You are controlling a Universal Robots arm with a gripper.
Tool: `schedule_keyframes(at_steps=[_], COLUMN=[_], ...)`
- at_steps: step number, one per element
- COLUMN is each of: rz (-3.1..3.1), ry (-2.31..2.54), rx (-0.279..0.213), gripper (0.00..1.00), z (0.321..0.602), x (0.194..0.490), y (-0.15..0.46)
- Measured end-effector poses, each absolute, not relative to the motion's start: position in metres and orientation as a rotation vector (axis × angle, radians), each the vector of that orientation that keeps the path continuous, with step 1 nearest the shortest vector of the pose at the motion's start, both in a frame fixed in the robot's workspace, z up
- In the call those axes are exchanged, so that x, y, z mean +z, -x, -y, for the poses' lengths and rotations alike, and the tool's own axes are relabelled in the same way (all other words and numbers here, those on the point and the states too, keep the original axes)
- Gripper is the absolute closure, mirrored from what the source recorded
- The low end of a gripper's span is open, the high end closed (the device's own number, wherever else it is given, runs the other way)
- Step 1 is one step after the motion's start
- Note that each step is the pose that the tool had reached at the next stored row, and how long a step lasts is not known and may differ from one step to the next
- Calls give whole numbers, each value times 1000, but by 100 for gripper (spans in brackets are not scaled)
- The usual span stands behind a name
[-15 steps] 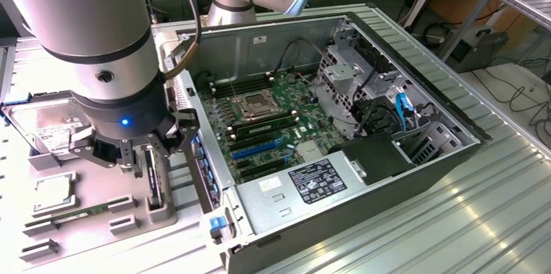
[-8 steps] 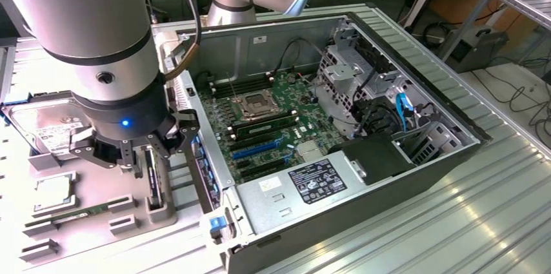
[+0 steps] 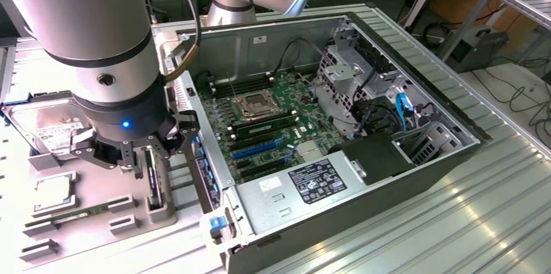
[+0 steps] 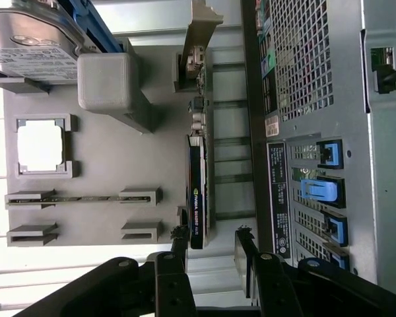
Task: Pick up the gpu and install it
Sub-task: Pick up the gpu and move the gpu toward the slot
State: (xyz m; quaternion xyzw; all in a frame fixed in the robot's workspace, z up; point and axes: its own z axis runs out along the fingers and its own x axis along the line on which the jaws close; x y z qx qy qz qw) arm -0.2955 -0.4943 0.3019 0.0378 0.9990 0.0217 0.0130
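As the hand (image 4: 211,235) gapes, thin black gpu (image 4: 198,191) edgewise, matte grey tray (image 4: 119,158)

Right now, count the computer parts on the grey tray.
4: hard drive at one end, processor next, then memory stick, gpu on edge beside the case. Others may be hidden.

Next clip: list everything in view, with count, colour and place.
gpu: one, black, on edge in the tray
hard drive: one, silver, on the tray
processor chip: one, silver, tray pocket
memory stick: one, green, tray slot
tray: one, grey, beside the case
computer case: one, dark grey, open, on ribbed metal table
motherboard: one, green, inside the case
power supply: one, silver, inside the case
robot arm: one, grey, above the tray
jaws: one pair, black, open, over the gpu
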Motion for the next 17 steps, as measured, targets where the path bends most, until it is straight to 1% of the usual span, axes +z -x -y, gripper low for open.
schedule_keyframes(at_steps=[17], rz=[-3113], ry=[-118], rx=[67], gripper=[58], z=[494], x=[298], y=[296])
